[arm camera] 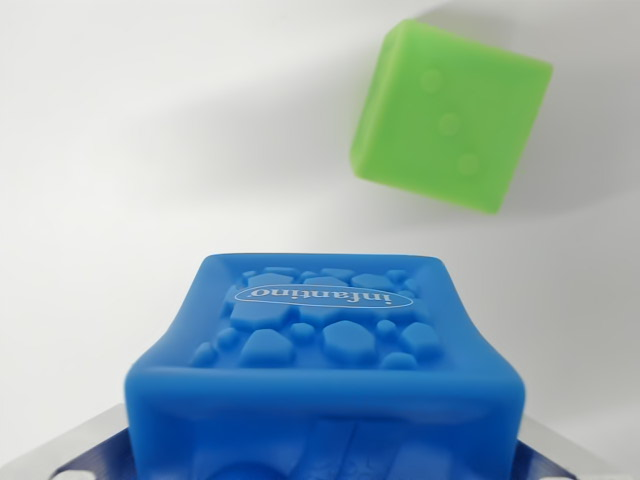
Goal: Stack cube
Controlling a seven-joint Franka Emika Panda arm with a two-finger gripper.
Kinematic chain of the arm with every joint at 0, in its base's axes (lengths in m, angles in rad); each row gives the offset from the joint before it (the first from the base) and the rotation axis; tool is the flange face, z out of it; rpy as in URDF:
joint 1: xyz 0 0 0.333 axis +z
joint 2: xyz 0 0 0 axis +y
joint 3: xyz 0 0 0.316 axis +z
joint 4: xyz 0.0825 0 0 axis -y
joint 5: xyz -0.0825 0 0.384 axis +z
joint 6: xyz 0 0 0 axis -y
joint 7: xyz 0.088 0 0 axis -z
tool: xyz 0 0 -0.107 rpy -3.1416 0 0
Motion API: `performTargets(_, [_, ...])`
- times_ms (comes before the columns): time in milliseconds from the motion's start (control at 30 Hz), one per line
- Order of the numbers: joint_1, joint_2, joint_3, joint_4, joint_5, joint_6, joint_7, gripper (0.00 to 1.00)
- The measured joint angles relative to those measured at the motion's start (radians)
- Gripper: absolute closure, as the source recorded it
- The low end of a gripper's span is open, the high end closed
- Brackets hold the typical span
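Note:
A blue soft cube (325,340) with raised pebble shapes and the word "infantino" on its top face fills the lower half of the wrist view. It sits between the grey fingers (70,445) of my gripper (325,450), whose tips show only at the bottom corners. The gripper is shut on this cube, and the cube's sides look pressed in. A green cube (450,115) with three raised dots on one face rests on the white surface at the upper right, apart from the blue cube and turned at an angle.
The white table surface (150,130) spreads around both cubes, with soft shadows near the green one.

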Motion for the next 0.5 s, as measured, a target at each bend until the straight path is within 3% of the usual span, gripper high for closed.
performTargets(500, [-0.019,0.042,-0.023,0.059,0.017,-0.018,0.06,1.0])
